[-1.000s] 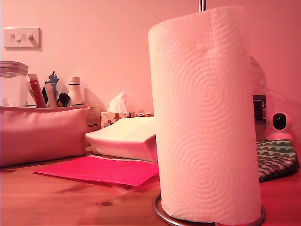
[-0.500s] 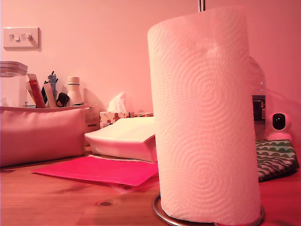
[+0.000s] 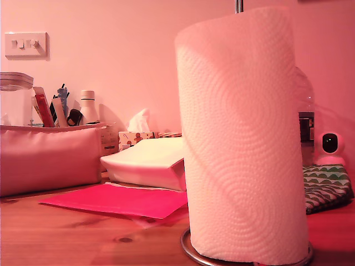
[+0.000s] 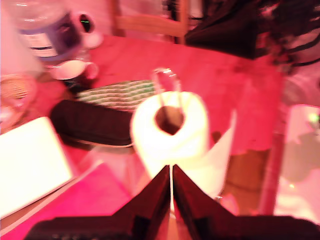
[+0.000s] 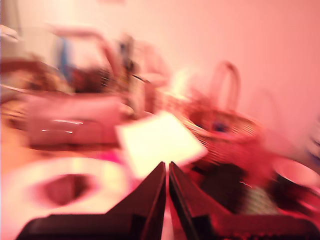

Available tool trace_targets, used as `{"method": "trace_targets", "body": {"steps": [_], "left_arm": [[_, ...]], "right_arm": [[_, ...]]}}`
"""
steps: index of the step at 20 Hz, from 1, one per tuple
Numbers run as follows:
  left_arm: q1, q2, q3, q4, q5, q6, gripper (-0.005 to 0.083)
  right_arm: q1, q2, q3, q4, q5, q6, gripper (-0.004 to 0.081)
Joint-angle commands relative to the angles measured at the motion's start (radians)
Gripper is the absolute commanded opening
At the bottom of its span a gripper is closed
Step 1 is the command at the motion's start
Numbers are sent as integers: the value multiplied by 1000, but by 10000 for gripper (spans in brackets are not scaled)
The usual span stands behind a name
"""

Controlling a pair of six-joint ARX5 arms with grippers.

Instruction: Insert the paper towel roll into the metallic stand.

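Observation:
The paper towel roll (image 3: 241, 138) stands upright on the metallic stand, filling the near right of the exterior view. The stand's rod (image 3: 238, 5) pokes out above the roll and its ring base (image 3: 187, 250) shows under it. From above, the roll (image 4: 192, 135) has the stand's chrome rods (image 4: 166, 82) coming up through its core, with a loose sheet (image 4: 222, 155) hanging off. My first gripper (image 4: 171, 192) hangs shut above the roll, holding nothing. My second gripper (image 5: 167, 187) is shut and empty, with the blurred roll (image 5: 65, 192) beside and below it. Neither gripper shows in the exterior view.
A red paper sheet (image 3: 119, 200), a white folded pad (image 3: 147, 162), a pink case (image 3: 50, 158) and a tissue box (image 3: 136, 136) lie behind the roll. A patterned cloth (image 3: 324, 185), a bottle (image 3: 306, 122) and a small camera (image 3: 331, 144) sit at the exterior view's right. A wicker basket (image 5: 225, 127) stands further off.
The dent near the roll's top has moved round out of sight, and a shadow now falls across the roll's upper side at the exterior view's left. Nothing else has moved.

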Motion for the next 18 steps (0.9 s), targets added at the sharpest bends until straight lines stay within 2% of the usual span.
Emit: {"method": "trace_targets", "body": {"steps": [1,5,7,9,11,14,18], "left_arm": [[3,-2,-18,10,-11,-4,-19],[3,-1,-18,13,-13,-4,-19],[3,-1,-18,11,-21,-3,-19],[3,-1,-19,11,-34,-4,-19],[10,-2,-28,12,-35,-4,-19],[48,-24,-88,50,-67,-4,-19],[191,-93,-206,196,-86,-5,-19]], "right_arm": [[-91,-18,3,18,10,-2,-13],[-303,-28,-8,-3,-45,6,-13],[-379,-41,-15,-27,-89,32,-13],[-426,-67,-35,-63,-104,42,-13],[-444,-119,-63,-55,-103,91,-13],[-444,-199,-80,-85,-105,105,-13],[-433,-256,-80,-97,-125,103,-13]]}}
